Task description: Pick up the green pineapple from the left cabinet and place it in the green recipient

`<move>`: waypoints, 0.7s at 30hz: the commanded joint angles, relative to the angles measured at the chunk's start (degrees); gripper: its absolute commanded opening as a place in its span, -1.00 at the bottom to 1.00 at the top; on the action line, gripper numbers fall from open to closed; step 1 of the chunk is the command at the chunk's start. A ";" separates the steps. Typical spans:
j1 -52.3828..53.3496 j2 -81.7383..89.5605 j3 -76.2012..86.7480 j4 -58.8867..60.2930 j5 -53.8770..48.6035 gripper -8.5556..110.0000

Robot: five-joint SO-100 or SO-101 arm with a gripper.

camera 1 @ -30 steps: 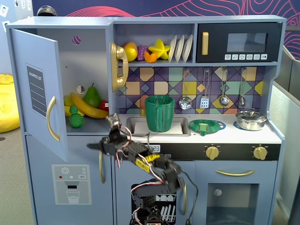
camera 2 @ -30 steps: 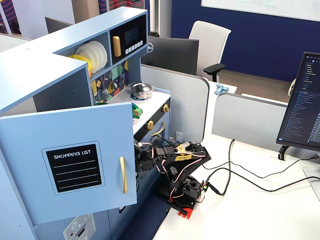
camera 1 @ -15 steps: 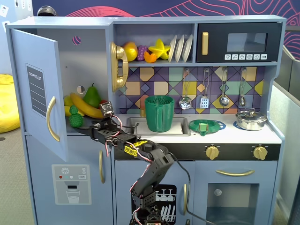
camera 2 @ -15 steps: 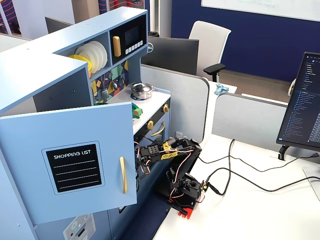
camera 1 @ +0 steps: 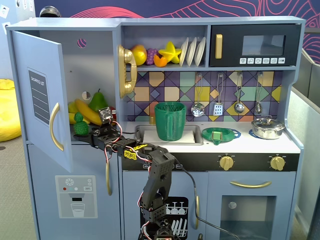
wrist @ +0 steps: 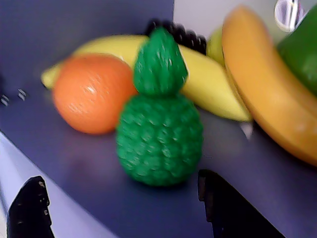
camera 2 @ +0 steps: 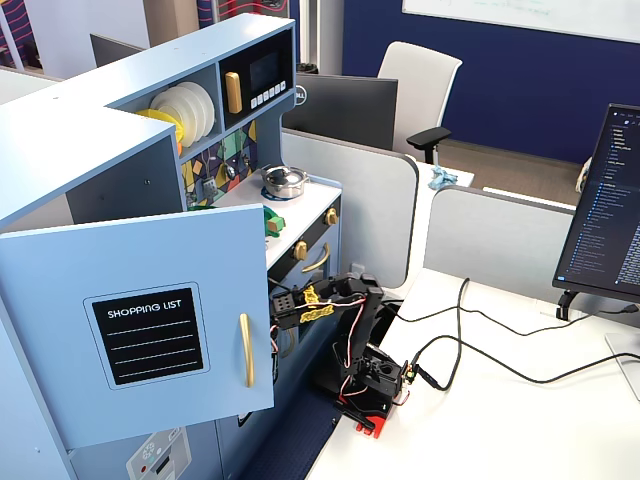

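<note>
The green pineapple [wrist: 158,134] stands upright on the shelf of the left cabinet [camera 1: 95,65], whose blue door [camera 1: 40,90] is swung open. In a fixed view the pineapple [camera 1: 80,125] sits at the front of the shelf. My gripper [wrist: 119,196] is open and empty. Its two black fingertips [wrist: 29,208] sit low at the shelf's front edge, just short of the pineapple, one to each side. In a fixed view the gripper [camera 1: 86,136] reaches into the cabinet. The green recipient [camera 1: 170,121] stands in the sink to the right. In the other fixed view the door [camera 2: 140,330] hides the cabinet's inside.
An orange [wrist: 91,91] sits just left of and behind the pineapple. Two bananas [wrist: 267,99], dark grapes [wrist: 183,34] and a green pear [camera 1: 98,100] lie behind it. A flat green lid [camera 1: 220,134] and a steel pot [camera 1: 267,127] sit on the counter.
</note>
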 commanded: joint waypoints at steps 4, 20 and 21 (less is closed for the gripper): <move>2.29 -4.75 -10.20 0.00 0.18 -0.33; 0.88 -19.34 -26.54 1.76 -0.62 -0.36; 0.88 -20.57 -28.21 2.20 -0.53 -0.36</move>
